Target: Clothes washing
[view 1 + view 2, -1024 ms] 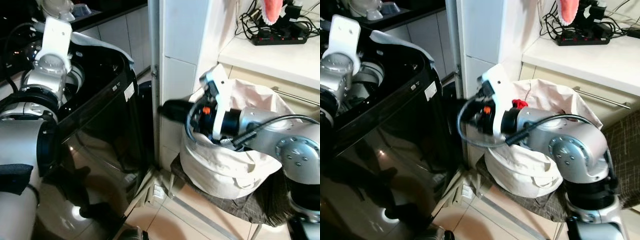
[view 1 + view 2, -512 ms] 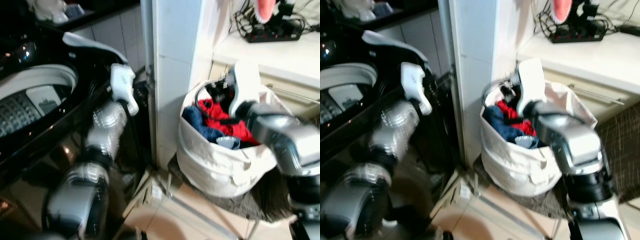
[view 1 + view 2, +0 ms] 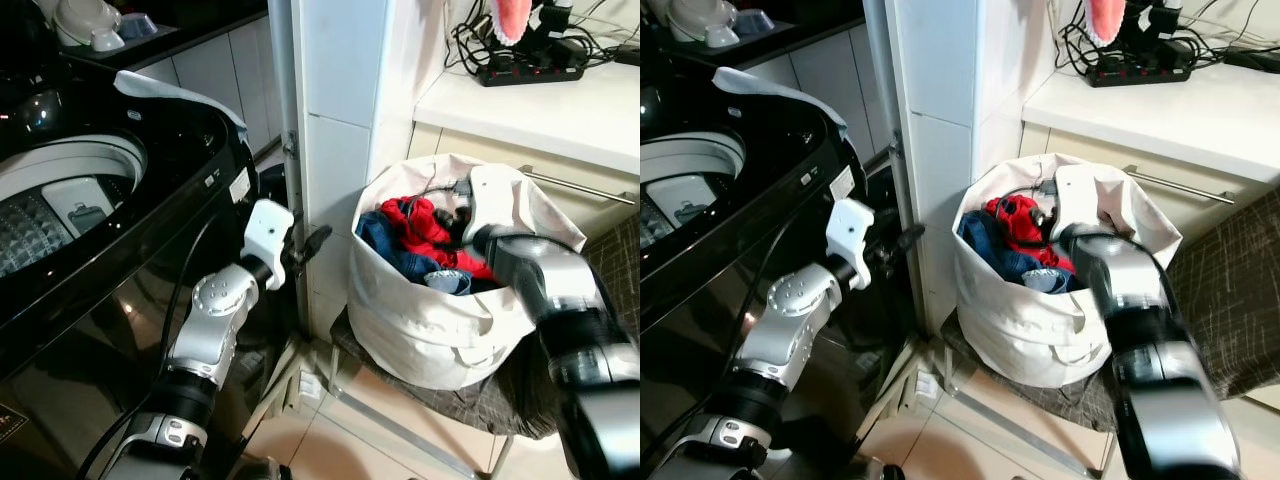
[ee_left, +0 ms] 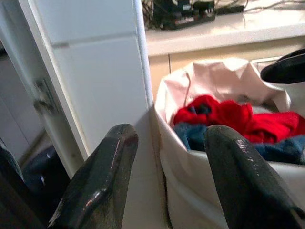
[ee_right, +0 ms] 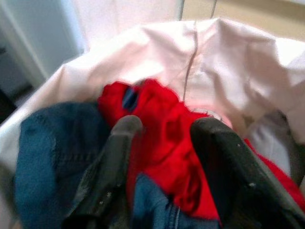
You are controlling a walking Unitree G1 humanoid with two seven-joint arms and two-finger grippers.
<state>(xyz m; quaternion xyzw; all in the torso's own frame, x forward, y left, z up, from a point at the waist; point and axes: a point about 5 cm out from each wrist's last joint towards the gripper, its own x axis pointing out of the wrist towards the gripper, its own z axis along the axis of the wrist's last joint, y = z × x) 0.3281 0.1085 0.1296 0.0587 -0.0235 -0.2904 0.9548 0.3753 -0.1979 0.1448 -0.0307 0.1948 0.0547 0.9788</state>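
- Laundry sits in a white cloth bag (image 3: 430, 330) standing upright with its mouth open to the top; a red garment (image 3: 432, 232) lies over blue denim (image 3: 392, 250), heaped with no clear long axis.
- Bag rests on a dark woven chair seat (image 3: 500, 400), just beside a white tiled pillar (image 3: 340, 150).
- Right claw (image 5: 164, 143) reaches down into the bag, fingers apart, the red garment between them; whether they touch it cannot be told.
- Left claw (image 4: 169, 157) hangs low between the washing machine (image 3: 120, 230) and the pillar, pointing toward the bag, fingers spread and empty.
- Washing machine is a black top-loader with its drum (image 3: 40, 215) exposed; a small label (image 3: 240, 185) on its corner is too small to read.
- Pale counter (image 3: 560, 110) above the bag carries a black power strip (image 3: 545, 70) with cables; the floor (image 3: 350, 440) is light tile.
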